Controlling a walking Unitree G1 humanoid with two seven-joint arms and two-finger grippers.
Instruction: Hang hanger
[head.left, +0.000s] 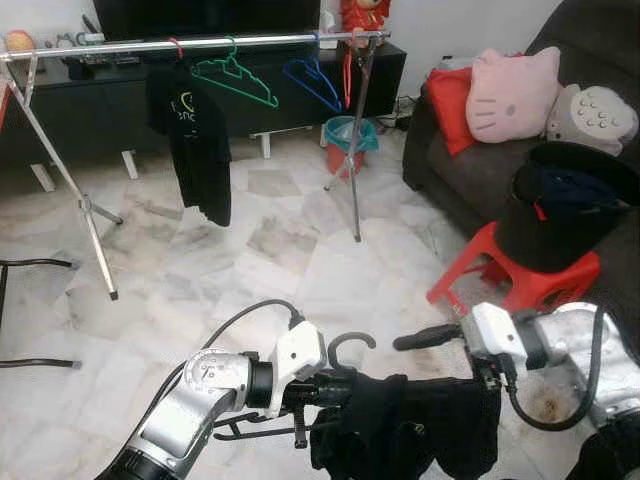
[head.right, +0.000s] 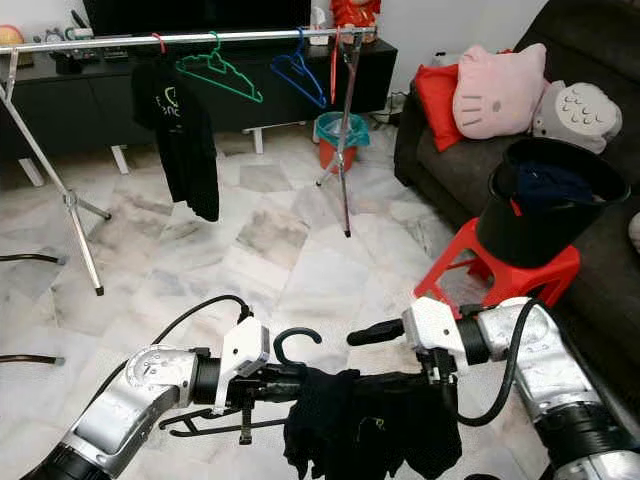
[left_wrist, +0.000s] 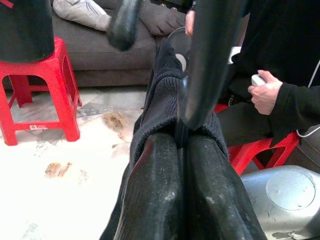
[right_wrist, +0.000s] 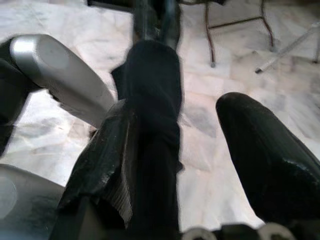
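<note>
Clamping the black hanger (head.left: 345, 350) near its hook, left gripper (head.left: 335, 388); right gripper (head.left: 440, 336) spread beside it.

A black bucket (head.left: 560, 205) stood on a red stool (head.left: 520, 275) beside the dark sofa (head.left: 470, 165). A pink cat cushion (head.left: 512, 93) lay against a red cushion (head.left: 450, 105).

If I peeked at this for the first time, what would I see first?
Right up front, one of two silver arms holds a black hanger draped with a dark garment low over the marble floor; the left gripper has its jaws shut on the hanger. Behind, a clothes rail carries a black T-shirt and green and blue hangers. On the right, a pink cat cushion sits on the sofa.
</note>
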